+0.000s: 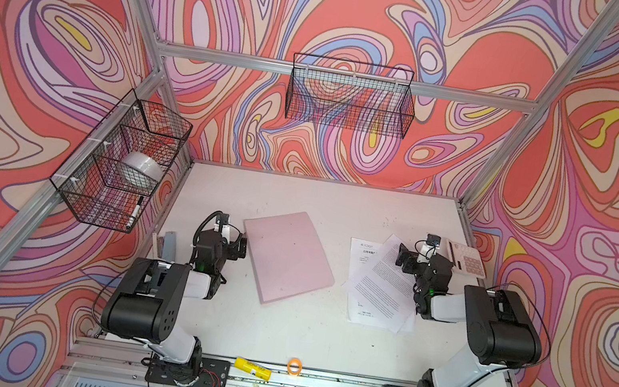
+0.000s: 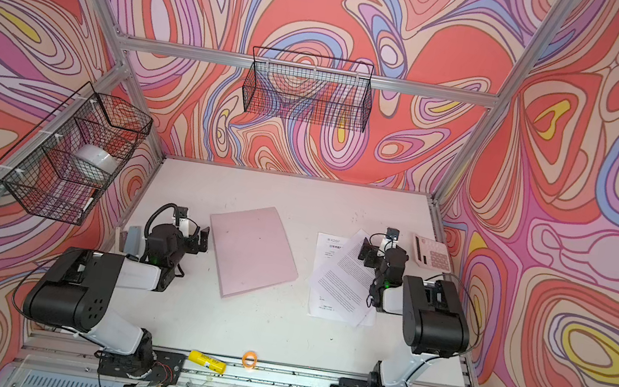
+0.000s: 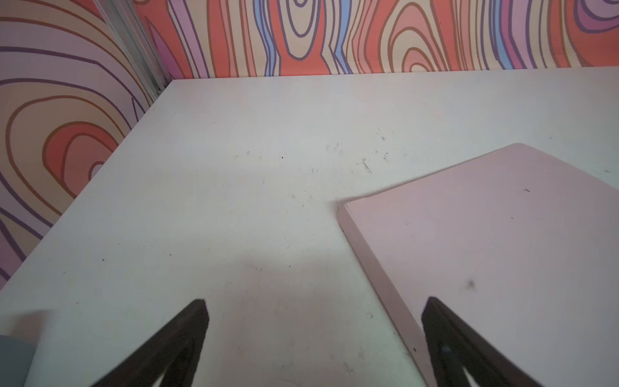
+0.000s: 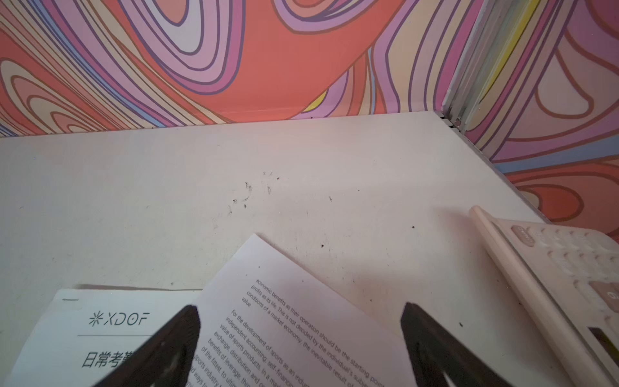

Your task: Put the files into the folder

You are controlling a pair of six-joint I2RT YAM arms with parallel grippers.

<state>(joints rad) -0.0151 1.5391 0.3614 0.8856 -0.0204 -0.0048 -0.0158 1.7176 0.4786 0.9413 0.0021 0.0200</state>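
Lying closed mid-table, the pink folder (image 1: 287,256) rests flat on the white table (image 1: 277,332), with the files (image 1: 377,285) overlapping one another on its right. The left gripper (image 3: 315,303) hovers at the folder's edge, fingers wide and empty. The right gripper (image 4: 301,306) hangs over the files, fingers equally wide, holding nothing.

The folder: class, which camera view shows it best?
Both top views: the whole folder lies flat, every edge visible. The left wrist view shows only part of the folder; the right wrist view shows none.
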